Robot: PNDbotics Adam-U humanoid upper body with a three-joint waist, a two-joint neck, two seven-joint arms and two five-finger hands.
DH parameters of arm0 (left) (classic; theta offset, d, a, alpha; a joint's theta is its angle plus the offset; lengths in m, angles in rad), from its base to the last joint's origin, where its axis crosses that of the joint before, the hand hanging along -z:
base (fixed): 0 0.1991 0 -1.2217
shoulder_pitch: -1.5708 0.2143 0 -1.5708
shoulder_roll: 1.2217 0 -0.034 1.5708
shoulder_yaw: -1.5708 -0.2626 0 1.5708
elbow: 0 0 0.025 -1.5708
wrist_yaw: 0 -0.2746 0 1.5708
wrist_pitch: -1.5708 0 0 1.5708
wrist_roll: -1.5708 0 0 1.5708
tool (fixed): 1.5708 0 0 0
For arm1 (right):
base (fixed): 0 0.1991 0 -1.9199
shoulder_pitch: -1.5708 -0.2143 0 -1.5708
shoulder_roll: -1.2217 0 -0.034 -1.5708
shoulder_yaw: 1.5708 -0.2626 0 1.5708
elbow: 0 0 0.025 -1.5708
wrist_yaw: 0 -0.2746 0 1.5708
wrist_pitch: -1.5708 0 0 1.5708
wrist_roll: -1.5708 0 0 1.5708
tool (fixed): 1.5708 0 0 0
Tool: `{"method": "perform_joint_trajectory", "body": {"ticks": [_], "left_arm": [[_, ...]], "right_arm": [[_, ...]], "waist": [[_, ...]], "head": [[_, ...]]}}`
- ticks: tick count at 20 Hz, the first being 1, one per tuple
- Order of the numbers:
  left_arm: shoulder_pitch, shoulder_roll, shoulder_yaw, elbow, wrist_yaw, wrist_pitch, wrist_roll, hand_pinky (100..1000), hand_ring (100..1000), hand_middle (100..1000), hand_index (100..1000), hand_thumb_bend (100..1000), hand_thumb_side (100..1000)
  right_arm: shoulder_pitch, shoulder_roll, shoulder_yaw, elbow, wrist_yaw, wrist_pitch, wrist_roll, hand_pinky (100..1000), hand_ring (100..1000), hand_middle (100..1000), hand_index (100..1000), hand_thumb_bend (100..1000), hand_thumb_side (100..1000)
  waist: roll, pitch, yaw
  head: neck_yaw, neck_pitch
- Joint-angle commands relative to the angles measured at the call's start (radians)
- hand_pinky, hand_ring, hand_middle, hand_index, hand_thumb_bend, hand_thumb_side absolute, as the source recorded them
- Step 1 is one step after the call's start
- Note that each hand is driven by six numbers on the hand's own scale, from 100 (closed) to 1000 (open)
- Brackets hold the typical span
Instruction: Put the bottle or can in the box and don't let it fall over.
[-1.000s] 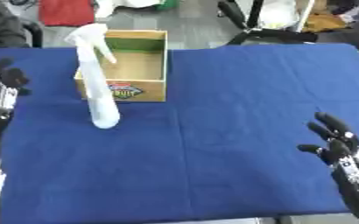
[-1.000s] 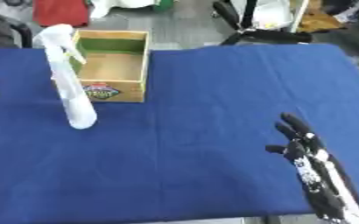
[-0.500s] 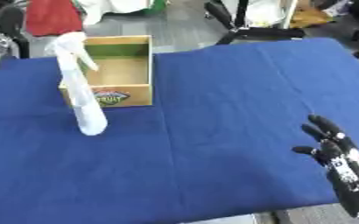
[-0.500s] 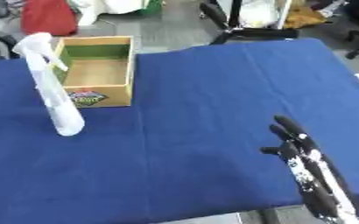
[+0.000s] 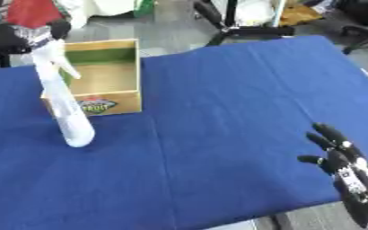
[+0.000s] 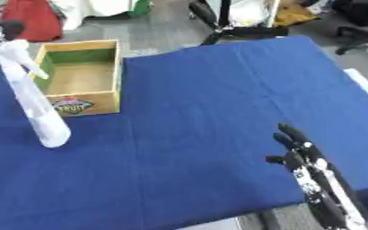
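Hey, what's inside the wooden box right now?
The wooden box looks empty: only its bare floor and green inner walls show. The white spray bottle stands outside it on the blue cloth, covering part of the box's front left corner.

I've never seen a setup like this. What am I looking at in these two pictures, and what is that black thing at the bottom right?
Both pictures come from the two eyes of a camera in a humanoid robot's head, looking down at its work. The black thing is the robot's right hand, open, fingers up, holding nothing. Its left hand is partly in view at the top left. A table with a blue cloth carries a white spray bottle, standing upright, just in front of an open wooden box. The bottle is meant to go into that box without toppling.
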Motion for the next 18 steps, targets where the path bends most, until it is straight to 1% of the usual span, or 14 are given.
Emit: {"method": "perform_joint_trajectory", "body": {"ticks": [1, 5, 7, 11, 14, 18], "left_arm": [[-0.071, 0.027, -0.030, 0.075, -0.053, -0.042, -0.051, 803, 742, 702, 873, 495, 760], [-0.121, -0.016, -0.045, 0.185, -0.121, -0.109, -0.119, 795, 733, 691, 863, 500, 733], [-0.131, -0.035, -0.039, 0.224, -0.158, -0.146, -0.157, 792, 731, 689, 862, 502, 730], [-0.131, -0.064, -0.016, 0.264, -0.222, -0.219, -0.229, 783, 723, 682, 864, 516, 718], [-0.128, -0.081, -0.004, 0.279, -0.201, -0.264, -0.281, 769, 710, 669, 865, 529, 705], [-0.126, -0.097, 0.005, 0.278, -0.130, -0.279, -0.356, 751, 691, 648, 859, 547, 690]], "right_arm": [[-0.007, -0.017, 0.002, -0.015, -0.007, -0.001, 0.006, 756, 1000, 1000, 1000, 100, 679], [-0.007, -0.017, 0.000, -0.014, -0.008, -0.001, 0.005, 757, 1000, 1000, 1000, 100, 678], [-0.007, -0.016, -0.001, -0.014, -0.008, -0.001, 0.005, 757, 1000, 1000, 1000, 100, 677], [-0.007, -0.016, -0.001, -0.013, -0.008, -0.001, 0.005, 757, 1000, 1000, 1000, 100, 676], [-0.007, -0.015, -0.001, -0.013, -0.008, -0.001, 0.005, 757, 1000, 1000, 1000, 100, 676], [-0.007, -0.013, -0.002, -0.013, -0.008, -0.001, 0.005, 757, 1000, 1000, 1000, 100, 677]], "waist": [[0.000, -0.007, 0.000], [0.000, -0.009, 0.000], [0.000, -0.011, 0.002], [-0.001, -0.013, 0.004], [-0.002, -0.013, 0.005], [-0.004, -0.012, 0.005]], "head": [[0.002, -0.016], [-0.001, -0.016], [-0.002, -0.014], [-0.003, -0.013], [-0.004, -0.015], [-0.003, -0.015]]}}
